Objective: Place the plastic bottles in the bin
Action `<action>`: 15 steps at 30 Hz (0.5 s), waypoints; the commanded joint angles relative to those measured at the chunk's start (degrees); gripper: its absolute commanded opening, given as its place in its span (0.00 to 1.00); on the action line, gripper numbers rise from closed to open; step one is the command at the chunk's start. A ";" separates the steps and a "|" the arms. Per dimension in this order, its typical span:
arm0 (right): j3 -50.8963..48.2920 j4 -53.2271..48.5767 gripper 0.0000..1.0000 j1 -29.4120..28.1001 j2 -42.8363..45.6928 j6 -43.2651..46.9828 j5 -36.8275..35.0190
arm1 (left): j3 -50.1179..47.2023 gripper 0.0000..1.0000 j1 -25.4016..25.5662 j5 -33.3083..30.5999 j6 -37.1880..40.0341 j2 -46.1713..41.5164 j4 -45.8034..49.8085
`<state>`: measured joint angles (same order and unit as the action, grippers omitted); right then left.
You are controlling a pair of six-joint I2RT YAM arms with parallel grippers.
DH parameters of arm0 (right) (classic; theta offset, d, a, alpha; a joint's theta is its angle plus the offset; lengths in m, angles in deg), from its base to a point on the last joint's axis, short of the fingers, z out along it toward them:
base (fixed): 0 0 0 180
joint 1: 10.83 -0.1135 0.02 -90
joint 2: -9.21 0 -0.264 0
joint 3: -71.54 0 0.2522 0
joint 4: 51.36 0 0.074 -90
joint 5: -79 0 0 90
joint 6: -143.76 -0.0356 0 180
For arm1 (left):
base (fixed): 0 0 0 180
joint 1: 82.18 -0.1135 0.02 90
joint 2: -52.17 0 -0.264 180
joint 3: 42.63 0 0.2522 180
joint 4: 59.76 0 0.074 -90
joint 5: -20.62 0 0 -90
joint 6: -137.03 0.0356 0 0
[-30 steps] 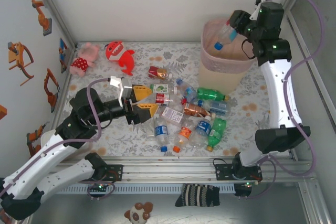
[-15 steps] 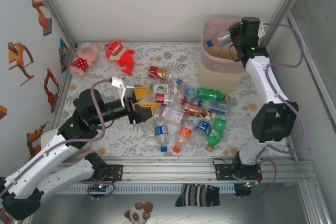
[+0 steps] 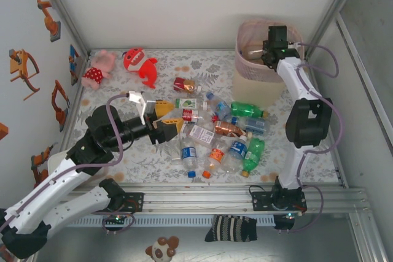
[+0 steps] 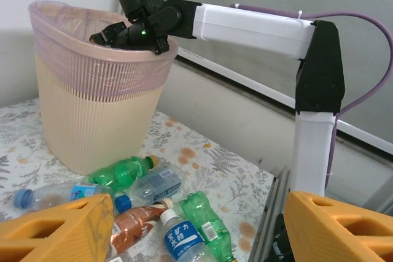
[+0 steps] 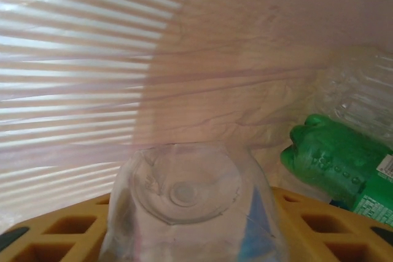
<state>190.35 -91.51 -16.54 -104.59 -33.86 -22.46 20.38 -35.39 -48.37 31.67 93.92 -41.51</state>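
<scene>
**Top view, with both wrist views.**

**Near edge:** the left arm reaches in from the lower left over the flowered mat. The left gripper hangs with its yellow fingers spread and nothing between them. Its tips point right, just beside the heap's left edge.

**Middle:** the loose bottles lie heaped on the mat, clear and green, with blue, red, orange and white labels. Most lie on their sides, and several touch. One red-labelled bottle lies apart, beyond the heap.

**Far left:** a pink plush and a red plush lie side by side.

**Far right:** the bin stands upright just beyond the heap, pink at the rim and cream below. The right arm rises along the right edge and bends over the rim, and the right gripper is inside the bin.

In the right wrist view a clear bottle sits base-on between its fingers; whether they clamp it cannot be told. Past it, a green bottle lies against the bin's lining.
</scene>
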 commanded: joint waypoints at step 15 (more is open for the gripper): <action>7.23 -9.11 0.81 -0.26 2.73 -4.70 -2.67 | -1.97 0.74 -0.29 -7.87 1.18 -6.08 2.43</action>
<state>195.21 -98.88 -16.76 -105.40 -37.99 -22.24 19.23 -35.39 -54.49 32.24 88.35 -39.92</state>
